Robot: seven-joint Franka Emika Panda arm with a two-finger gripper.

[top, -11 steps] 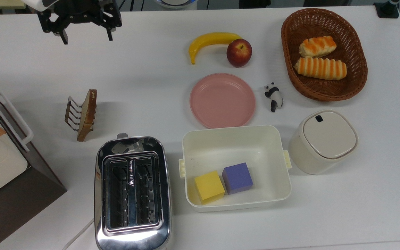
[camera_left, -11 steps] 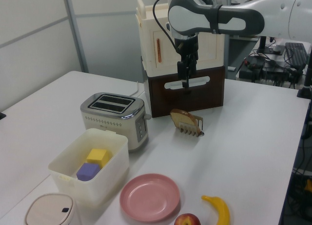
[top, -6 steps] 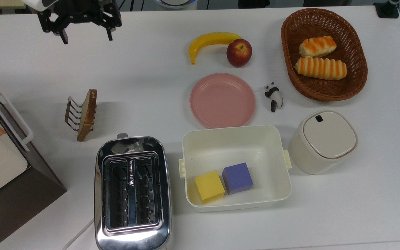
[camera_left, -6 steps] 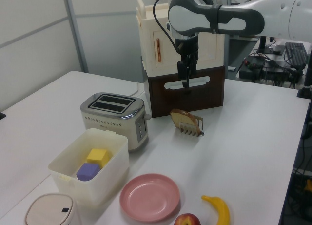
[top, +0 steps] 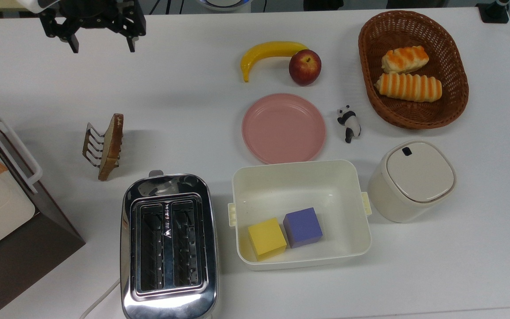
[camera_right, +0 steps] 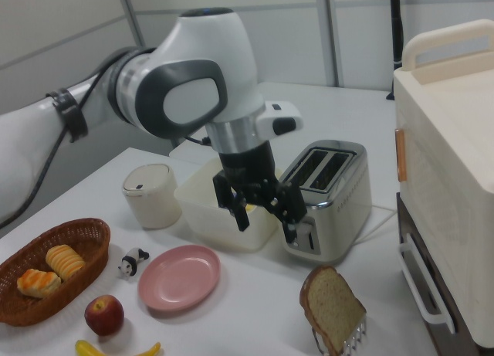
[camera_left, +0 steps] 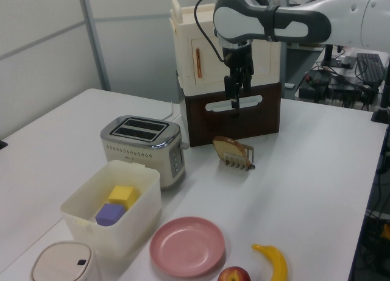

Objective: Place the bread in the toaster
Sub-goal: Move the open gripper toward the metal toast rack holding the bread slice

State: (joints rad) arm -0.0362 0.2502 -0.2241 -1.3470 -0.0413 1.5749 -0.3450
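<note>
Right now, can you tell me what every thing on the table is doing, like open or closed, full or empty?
Claw: open, holding nothing, up above the table.
Bread: standing upright in the little rack.
Toaster: both slots empty.
Plate: empty.
Tub: open, with a yellow block and a purple block inside.
Basket: holds two striped rolls.
Jar: lid on.
Panda: lying on its side.

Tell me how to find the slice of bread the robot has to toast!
Start at the shiny chrome two-slot toaster near the top view's bottom edge. Just above it, to the top view's left, sits a small wire toast rack, and the flat tan slice of bread stands on edge in it. Unlike the orange-striped long rolls in the brown wicker basket, it is thin with a brown crust.
</note>
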